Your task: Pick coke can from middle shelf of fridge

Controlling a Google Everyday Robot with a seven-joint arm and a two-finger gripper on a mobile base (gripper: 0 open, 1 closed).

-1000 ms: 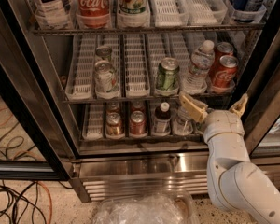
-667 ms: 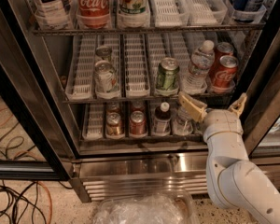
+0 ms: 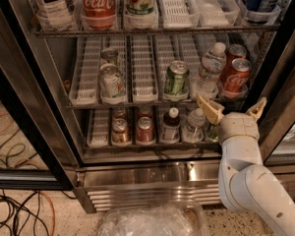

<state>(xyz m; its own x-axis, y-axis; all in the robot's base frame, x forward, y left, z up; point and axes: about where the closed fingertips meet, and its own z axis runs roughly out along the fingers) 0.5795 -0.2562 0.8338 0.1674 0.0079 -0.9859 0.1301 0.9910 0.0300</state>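
"The coke can [image 3: 236, 76] stands where?"

"Upright at the front of the rightmost lane of the middle shelf [image 3: 143, 68] in the fridge [image 3: 137, 175]. A second red can stands right behind it, and a water bottle [image 3: 209, 70] is in the next lane. A green can [image 3: 177, 78] stands further left."

"And the gripper?"

"The gripper [image 3: 233, 108] hangs just below and in front of the coke can, at the shelf's front edge. Its two tan fingers are spread wide, one under the water bottle and the other toward the door frame. They do not touch the can."

"What differs from a second ago?"

"Only the arm's place. The arm and the fingers have shifted slightly to the right; the can holds the same place as in both earlier views. The lower-shelf cans [image 3: 145, 130] are likewise unmoved."
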